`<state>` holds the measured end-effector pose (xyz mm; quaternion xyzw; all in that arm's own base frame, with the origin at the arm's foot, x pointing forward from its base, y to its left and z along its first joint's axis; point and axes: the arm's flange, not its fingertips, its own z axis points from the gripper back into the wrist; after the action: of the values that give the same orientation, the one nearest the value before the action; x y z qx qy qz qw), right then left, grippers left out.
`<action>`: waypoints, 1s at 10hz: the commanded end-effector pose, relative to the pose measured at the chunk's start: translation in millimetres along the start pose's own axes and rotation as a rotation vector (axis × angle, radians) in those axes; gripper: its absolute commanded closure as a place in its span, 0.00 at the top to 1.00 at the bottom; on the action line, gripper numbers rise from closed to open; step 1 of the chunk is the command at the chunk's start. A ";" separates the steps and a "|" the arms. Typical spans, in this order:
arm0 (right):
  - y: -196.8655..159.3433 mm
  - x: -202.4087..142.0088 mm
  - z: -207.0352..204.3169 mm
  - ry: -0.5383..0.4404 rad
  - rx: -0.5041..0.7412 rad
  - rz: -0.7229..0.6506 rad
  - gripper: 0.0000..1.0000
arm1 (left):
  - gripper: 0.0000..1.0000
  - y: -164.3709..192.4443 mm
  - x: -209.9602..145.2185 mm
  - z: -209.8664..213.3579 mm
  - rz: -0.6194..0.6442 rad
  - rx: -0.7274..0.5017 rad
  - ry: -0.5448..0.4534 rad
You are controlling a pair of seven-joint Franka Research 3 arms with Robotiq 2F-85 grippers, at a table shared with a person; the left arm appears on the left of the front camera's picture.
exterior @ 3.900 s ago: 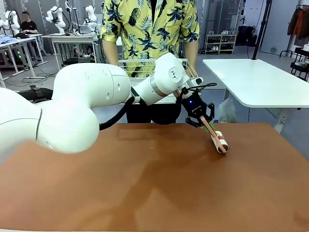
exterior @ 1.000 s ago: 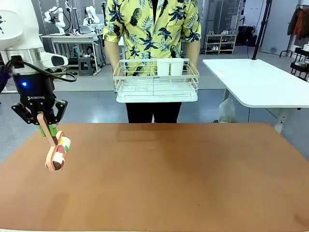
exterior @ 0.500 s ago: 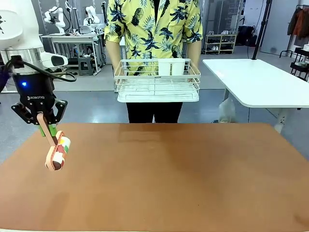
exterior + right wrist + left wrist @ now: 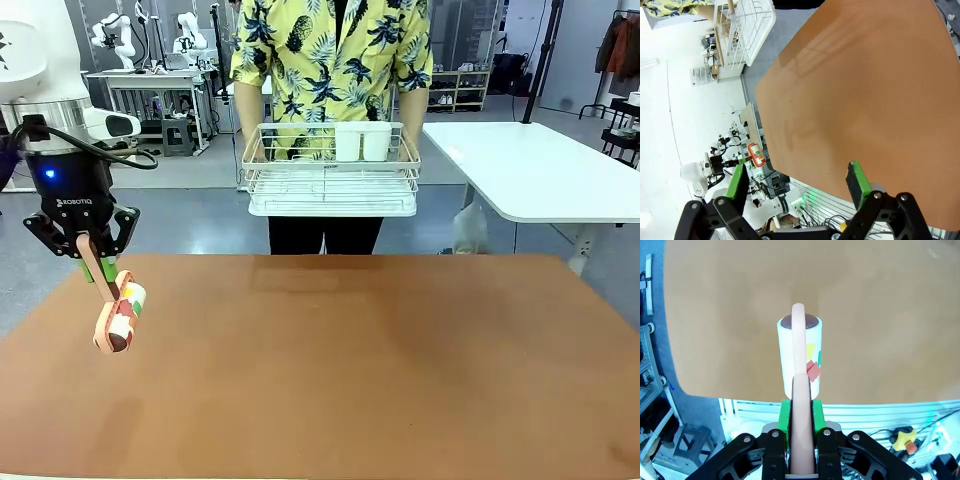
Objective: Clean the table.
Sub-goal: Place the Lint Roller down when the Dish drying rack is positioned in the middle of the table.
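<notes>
My left gripper (image 4: 100, 268) is shut on the pale pink handle of a lint roller (image 4: 118, 318), whose white roll carries coloured scraps. It hangs tilted over the left part of the reddish-brown table (image 4: 350, 370). The left wrist view looks down the handle: the green pads (image 4: 784, 414) of my left gripper (image 4: 801, 407) clamp it, with the lint roller (image 4: 800, 350) above the table (image 4: 880, 315) near its edge. My right gripper (image 4: 796, 182) stands open, high over the table (image 4: 855, 100), nothing between its fingers. The lint roller (image 4: 755, 154) shows small and far off there.
At the far side a person holds a white wire rack (image 4: 332, 170) with two white cups (image 4: 362, 141) above the table's edge. The rack (image 4: 747, 25) also appears in the right wrist view. A plain white table (image 4: 530, 170) stands at the back right.
My left arm has carried the lint roller from the table's right side to its left, then held still. The person has shifted the rack slightly right.
</notes>
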<state>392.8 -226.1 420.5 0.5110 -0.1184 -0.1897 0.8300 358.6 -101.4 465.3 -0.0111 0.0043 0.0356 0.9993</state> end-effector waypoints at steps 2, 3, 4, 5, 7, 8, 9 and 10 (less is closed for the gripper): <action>3.2 -1.1 1.3 -0.003 0.004 0.003 1.00 | 0.21 2.6 -4.5 1.3 -0.002 -0.001 -0.001; 3.2 -1.1 1.3 -0.003 0.004 0.003 1.00 | 0.21 2.6 -4.5 1.3 -0.002 -0.001 -0.001; 3.2 -1.1 1.3 -0.003 0.004 0.003 1.00 | 0.21 2.6 -4.5 1.3 -0.002 -0.001 -0.001; 3.2 -1.1 1.3 -0.003 0.004 0.003 1.00 | 0.21 2.6 -4.5 1.3 -0.002 -0.001 -0.001; 3.2 -1.1 1.3 -0.003 0.004 0.003 1.00 | 0.21 2.6 -4.5 1.3 -0.002 -0.001 -0.001; 3.2 -1.1 1.3 -0.003 0.004 0.003 1.00 | 0.21 2.6 -4.5 1.3 -0.002 -0.001 -0.001; 3.2 -1.1 1.3 -0.003 0.004 0.003 1.00 | 0.21 2.6 -4.5 1.3 -0.002 -0.001 -0.001; 3.2 -1.1 1.3 -0.003 0.004 0.003 1.00 | 0.21 2.6 -4.5 1.3 -0.002 -0.001 -0.001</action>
<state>392.8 -226.1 420.5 0.5110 -0.1184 -0.1897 0.8300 358.6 -101.5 465.2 -0.0105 0.0042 0.0357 0.9993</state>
